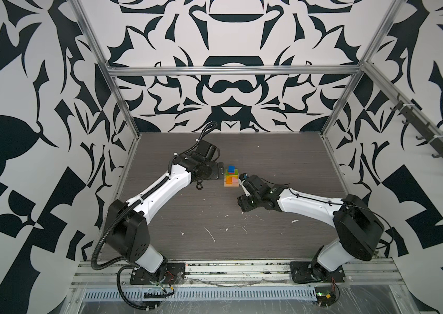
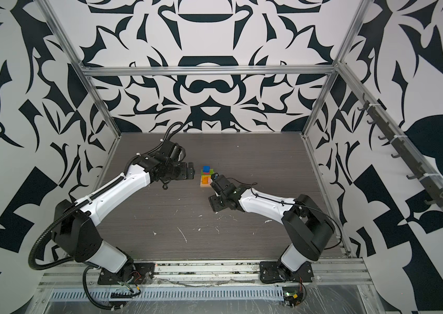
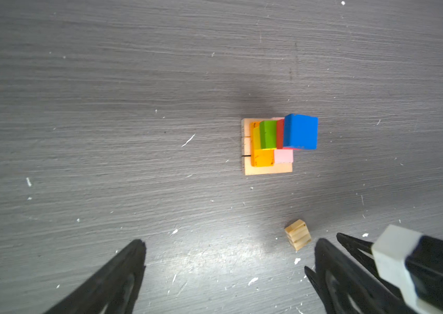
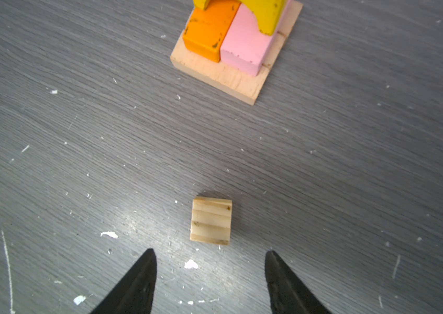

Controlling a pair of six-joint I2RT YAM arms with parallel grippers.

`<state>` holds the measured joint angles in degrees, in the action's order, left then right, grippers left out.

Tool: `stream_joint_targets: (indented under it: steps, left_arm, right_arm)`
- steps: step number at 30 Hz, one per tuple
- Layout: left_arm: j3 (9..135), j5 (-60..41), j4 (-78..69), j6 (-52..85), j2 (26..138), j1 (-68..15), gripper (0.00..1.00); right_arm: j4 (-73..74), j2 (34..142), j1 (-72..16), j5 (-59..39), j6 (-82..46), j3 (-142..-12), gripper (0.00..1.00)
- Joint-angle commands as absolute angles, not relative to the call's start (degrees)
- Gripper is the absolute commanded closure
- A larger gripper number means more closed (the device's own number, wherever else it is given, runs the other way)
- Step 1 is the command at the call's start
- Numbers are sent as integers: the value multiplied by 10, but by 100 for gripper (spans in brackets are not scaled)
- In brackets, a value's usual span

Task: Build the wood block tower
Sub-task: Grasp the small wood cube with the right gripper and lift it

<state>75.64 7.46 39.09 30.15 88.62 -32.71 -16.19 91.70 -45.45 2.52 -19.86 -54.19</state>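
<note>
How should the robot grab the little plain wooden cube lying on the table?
Probably best: pinch the plain cube across two opposite flat sides, coming down from above. It sits flat and alone, apart from the tower, and the right pincer hovers close with open jaws set wider than it.

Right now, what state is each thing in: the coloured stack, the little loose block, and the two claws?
tower: standing upright, blue block on top, not yet capped.
plain cube: lying loose on the table, apart from the tower, untouched.
left gripper: open wide, empty.
right gripper: open, empty, tips just short of the plain cube.
</note>
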Motion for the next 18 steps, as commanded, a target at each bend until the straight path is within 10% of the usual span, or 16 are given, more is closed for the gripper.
stream_joint_targets:
  steps: [1,18]
  left_arm:
    - [728,68,383,309,854,-319,0]
    - [681,55,380,320,825,-312,0]
  right_arm:
    - [-169,929,-458,36,-193,-570,39]
    - [-198,1009,-466,64,-203,-620,51]
